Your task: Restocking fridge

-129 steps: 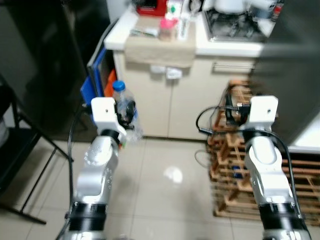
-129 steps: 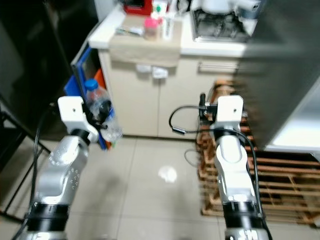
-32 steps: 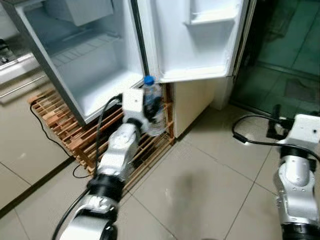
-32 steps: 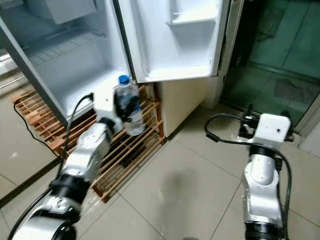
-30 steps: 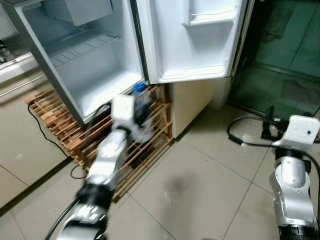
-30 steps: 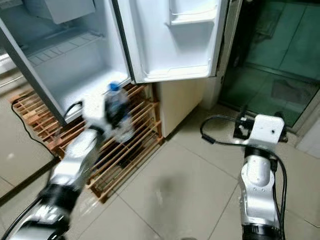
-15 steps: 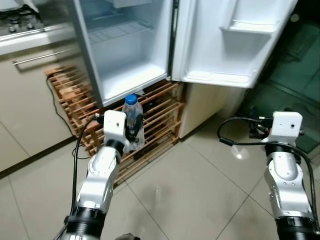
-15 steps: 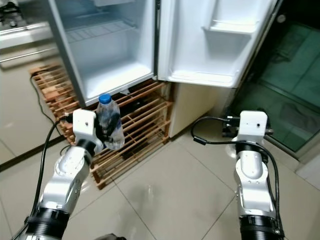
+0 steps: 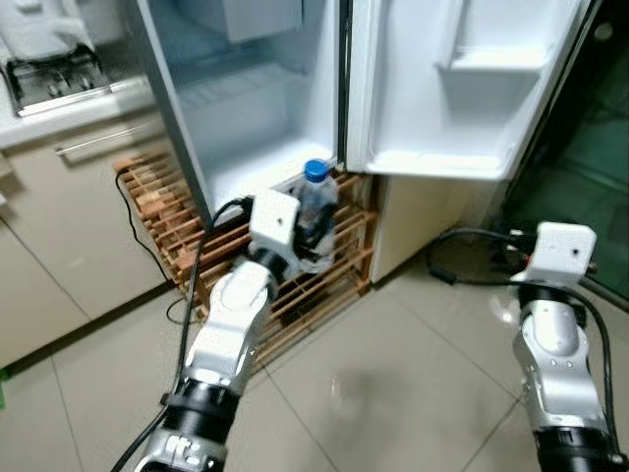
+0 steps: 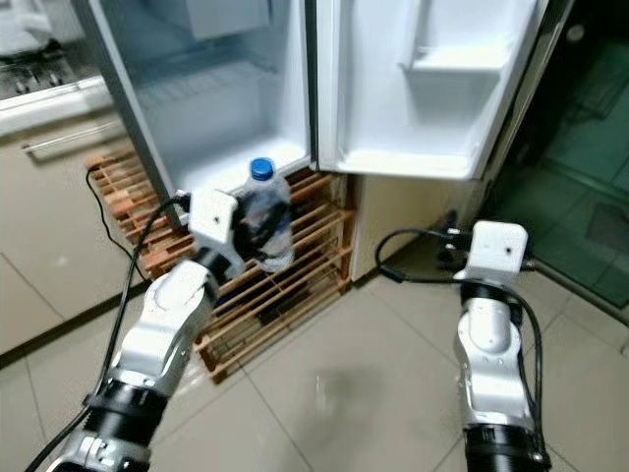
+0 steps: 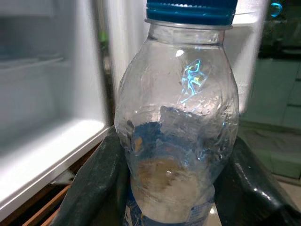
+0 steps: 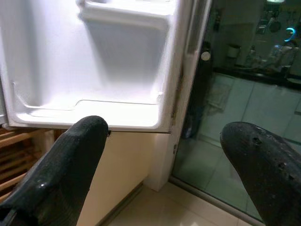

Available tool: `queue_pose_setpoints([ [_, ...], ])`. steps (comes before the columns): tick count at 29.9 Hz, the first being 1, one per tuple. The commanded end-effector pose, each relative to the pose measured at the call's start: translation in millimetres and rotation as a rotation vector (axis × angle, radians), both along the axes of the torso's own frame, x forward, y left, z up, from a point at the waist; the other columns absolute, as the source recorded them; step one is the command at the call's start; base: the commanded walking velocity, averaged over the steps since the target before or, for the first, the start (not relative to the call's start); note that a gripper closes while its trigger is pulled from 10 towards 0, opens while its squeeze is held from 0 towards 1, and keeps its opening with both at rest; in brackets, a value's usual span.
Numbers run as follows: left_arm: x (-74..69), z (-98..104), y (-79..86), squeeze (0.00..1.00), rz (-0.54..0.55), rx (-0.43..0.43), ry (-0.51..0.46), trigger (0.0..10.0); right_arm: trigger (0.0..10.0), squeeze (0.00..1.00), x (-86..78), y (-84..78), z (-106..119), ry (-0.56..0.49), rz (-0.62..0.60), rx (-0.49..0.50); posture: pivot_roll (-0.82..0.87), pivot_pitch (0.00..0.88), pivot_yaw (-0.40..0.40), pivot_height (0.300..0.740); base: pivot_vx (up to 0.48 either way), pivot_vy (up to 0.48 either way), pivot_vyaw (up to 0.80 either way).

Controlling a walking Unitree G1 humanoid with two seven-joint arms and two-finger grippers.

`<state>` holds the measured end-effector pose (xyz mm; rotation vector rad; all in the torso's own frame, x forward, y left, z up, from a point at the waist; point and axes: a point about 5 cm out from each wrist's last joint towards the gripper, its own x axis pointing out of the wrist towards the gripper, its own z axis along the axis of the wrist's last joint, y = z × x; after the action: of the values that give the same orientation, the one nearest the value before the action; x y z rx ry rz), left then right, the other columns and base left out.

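A clear plastic water bottle (image 9: pixel 316 211) with a blue cap stands upright in my left gripper (image 9: pixel 313 234), which is shut on its lower body. The left wrist view shows the bottle (image 11: pixel 178 136) up close between two black fingers (image 11: pixel 91 188). It hovers just in front of the open fridge's (image 9: pixel 257 118) bottom shelf edge, beside the lower corner of the open door (image 9: pixel 462 88). My right gripper (image 12: pixel 164 129) is open, holds nothing and faces the door's lower shelf; that arm (image 9: pixel 555 295) is raised at the right.
A wooden slatted rack (image 9: pixel 167 206) sits under and in front of the fridge. A cream kitchen cabinet (image 9: pixel 69 226) with a stove top (image 9: pixel 49 74) stands on the left. A black cable (image 9: pixel 462 270) trails over the tiled floor, and dark glass (image 9: pixel 600 147) lies to the right.
The camera has shifted a lot. My left arm has carried the bottle up and forward, closer to the fridge's bottom shelf edge and door corner. The right arm has turned and dropped slightly.
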<state>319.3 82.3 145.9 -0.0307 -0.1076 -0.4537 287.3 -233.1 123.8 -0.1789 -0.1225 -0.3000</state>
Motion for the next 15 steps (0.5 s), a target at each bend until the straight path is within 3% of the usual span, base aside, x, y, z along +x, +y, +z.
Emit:
queue_pose_setpoints([
  [1, 4.6, 1.2, 9.7, 0.00, 0.044, -0.013, 0.009, 10.0, 10.0, 0.00, 1.8, 3.3, 4.6, -0.019, 0.015, -0.004, -0.16, 0.000, 0.042, 0.740, 0.472, 0.000, 0.00],
  [8, 9.5, -6.4, 19.1, 0.00, 0.105, -0.064, 0.069, 10.0, 10.0, 0.00, 1.0, 3.5, 3.3, -0.016, 0.012, 0.011, -0.16, 0.000, 0.047, 0.740, 0.472, 0.000, 0.00],
  [15, 8.7, -9.8, 19.9, 0.00, 0.113, -0.057, 0.076, 10.0, 10.0, 0.00, 1.7, 6.3, 1.3, -0.005, 0.028, 0.016, -0.16, 0.000, 0.039, 0.740, 0.472, 0.000, 0.00],
])
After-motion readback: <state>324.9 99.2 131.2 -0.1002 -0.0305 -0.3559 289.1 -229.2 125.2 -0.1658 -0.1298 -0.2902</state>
